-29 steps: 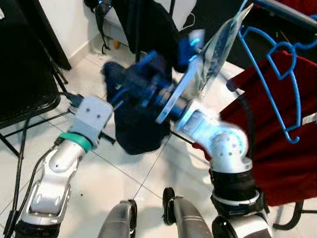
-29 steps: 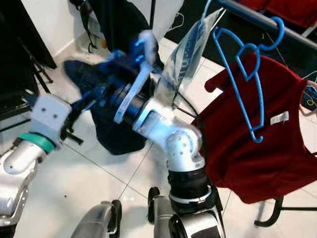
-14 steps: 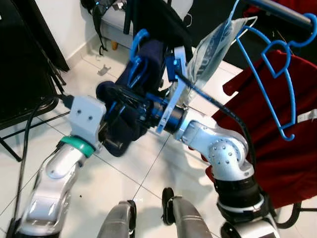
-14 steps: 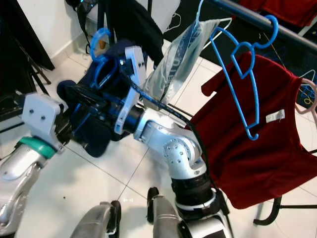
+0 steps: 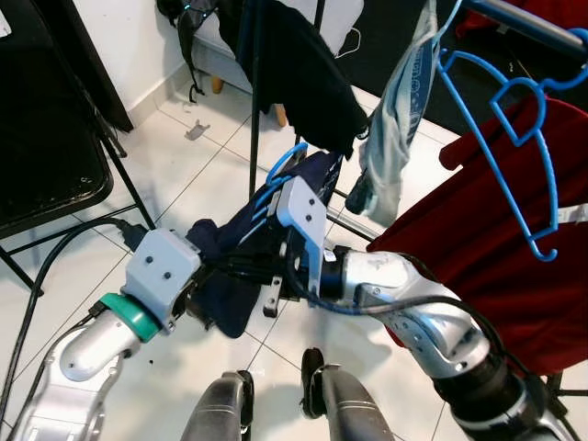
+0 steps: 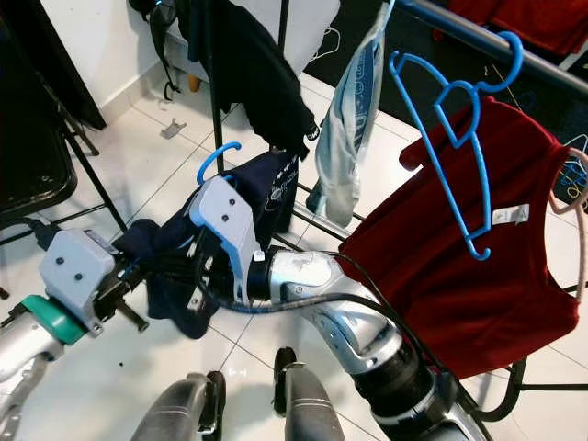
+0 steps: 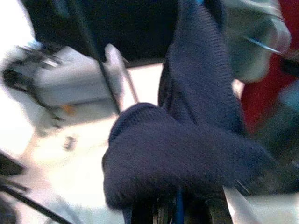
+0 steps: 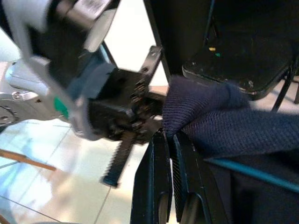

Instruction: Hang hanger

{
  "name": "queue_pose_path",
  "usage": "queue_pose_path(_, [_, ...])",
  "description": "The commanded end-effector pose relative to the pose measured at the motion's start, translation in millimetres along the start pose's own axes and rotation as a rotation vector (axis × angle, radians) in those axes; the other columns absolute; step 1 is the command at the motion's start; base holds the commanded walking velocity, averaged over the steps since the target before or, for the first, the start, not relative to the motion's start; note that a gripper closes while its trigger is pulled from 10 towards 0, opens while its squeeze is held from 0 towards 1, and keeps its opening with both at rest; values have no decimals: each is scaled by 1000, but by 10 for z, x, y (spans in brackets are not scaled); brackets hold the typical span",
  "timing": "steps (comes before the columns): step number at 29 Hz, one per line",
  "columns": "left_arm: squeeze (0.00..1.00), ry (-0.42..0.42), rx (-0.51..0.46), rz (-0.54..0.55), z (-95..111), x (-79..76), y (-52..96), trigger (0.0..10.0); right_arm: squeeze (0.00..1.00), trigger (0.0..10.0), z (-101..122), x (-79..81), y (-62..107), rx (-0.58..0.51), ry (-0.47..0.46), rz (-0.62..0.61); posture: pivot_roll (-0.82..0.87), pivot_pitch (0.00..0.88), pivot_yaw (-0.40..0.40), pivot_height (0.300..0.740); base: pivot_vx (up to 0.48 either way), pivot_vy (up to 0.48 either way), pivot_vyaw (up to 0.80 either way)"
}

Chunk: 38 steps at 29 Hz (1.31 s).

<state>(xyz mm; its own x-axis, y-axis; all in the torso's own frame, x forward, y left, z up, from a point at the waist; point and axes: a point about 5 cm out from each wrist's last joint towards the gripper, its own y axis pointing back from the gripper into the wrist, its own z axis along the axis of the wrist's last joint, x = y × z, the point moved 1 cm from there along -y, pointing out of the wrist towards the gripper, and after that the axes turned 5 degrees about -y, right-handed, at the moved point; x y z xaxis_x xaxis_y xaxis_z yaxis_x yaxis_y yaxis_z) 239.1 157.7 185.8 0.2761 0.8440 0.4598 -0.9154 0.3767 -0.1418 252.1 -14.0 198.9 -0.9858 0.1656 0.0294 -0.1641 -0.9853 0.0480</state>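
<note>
Down low, both arms meet over a navy knit garment [image 5: 246,266] on a blue plastic hanger [image 6: 219,152], above the white tiled floor [image 5: 197,170].

Close up, the right wrist view shows the right tool [image 8: 170,161] with its two black fingers pressed together on a fold of ribbed navy cloth, something the head views hide. The left tool [image 6: 124,299] holds the garment on its hanger too. A second blue hanger [image 5: 514,119] hangs from the rail [image 5: 524,16] beside a red shirt [image 6: 478,266].
</note>
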Motion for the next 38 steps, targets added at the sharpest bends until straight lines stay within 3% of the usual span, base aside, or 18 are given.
queue_pose_path(1, [0, -53, -116, 155, 210, 104, -32, 10000, 0, 0, -112, 170, -35, 30, -27, 114, 5, 188, 0, 740, 0, 0, 0])
queue_pose_path(12, [0, -59, -106, 195, 232, 89, 54, 10000, 0, 0, -53, 194, -106, -19, -4, 150, 20, 187, -2, 740, 0, 0, 0])
queue_pose_path(13, [0, -82, -112, 255, 265, 206, 97, 10000, 0, 10000, 22, 215, -129, -56, 18, 169, 38, 195, -18, 740, 0, 0, 0])
queue_pose_path(14, [0, -103, -121, 305, 293, 291, 125, 10000, 0, 10000, 80, 225, -138, -85, 36, 179, 36, 196, -23, 740, 0, 0, 0])
queue_pose_path(16, [0, -103, -121, 305, 293, 291, 125, 10000, 0, 10000, 80, 225, -138, -85, 36, 179, 36, 196, -23, 740, 0, 0, 0])
queue_pose_path(17, [0, -116, -134, 342, 324, 364, 128, 10000, 216, 10000, 149, 199, -109, -116, 67, 161, 36, 196, -23, 740, 0, 0, 0])
queue_pose_path(18, [0, -122, -147, 353, 346, 400, 119, 10000, 1000, 10000, 206, 174, -43, -142, 69, 143, 36, 196, -23, 740, 0, 0, 0])
queue_pose_path(20, [0, -137, -158, 339, 357, 393, 98, 10000, 1000, 10000, 230, 177, 64, -152, 43, 145, 19, 201, -19, 740, 0, 0, 0])
queue_pose_path(27, [0, -147, -165, 328, 364, 386, 86, 10000, 1000, 10000, 242, 188, 134, -156, 23, 152, 19, 201, -19, 740, 0, 0, 0])
queue_pose_path(28, [0, -163, -159, 293, 321, 350, 75, 10000, 0, 10000, 232, 181, 359, -166, -37, 123, -7, 203, 0, 740, 0, 0, 0])
queue_pose_path(29, [0, -163, -159, 293, 321, 350, 75, 10000, 0, 10000, 232, 181, 359, -166, -37, 123, -7, 203, 0, 740, 0, 0, 0])
queue_pose_path(30, [0, -171, -141, 253, 243, 309, 68, 10000, 0, 10000, 261, 88, 660, -208, -83, 15, -30, 201, 18, 740, 0, 0, 0])
queue_pose_path(32, [0, -171, -141, 253, 243, 309, 68, 10000, 0, 10000, 261, 88, 660, -208, -83, 15, -30, 201, 18, 740, 0, 0, 0])
queue_pose_path(33, [0, -174, -123, 219, 175, 277, 71, 10000, 0, 10000, 302, 23, 902, -244, -104, -76, -33, 200, 20, 740, 0, 0, 0])
queue_pose_path(35, [0, -174, -123, 219, 175, 277, 71, 10000, 0, 10000, 302, 23, 902, -244, -104, -76, -33, 200, 20, 740, 0, 0, 0])
queue_pose_path(36, [0, -173, -102, 189, 109, 241, 90, 10000, 0, 10000, 377, -41, 1143, -285, -103, -153, -38, 202, 22, 740, 0, 0, 0])
queue_pose_path(37, [0, -173, -102, 189, 109, 241, 90, 10000, 0, 10000, 377, -41, 1143, -285, -103, -153, -38, 202, 22, 740, 0, 0, 0])
queue_pose_path(38, [0, -172, -87, 171, 65, 217, 111, 10000, 0, 10000, 449, -77, 1288, -320, -93, -193, -38, 202, 22, 740, 0, 0, 0])
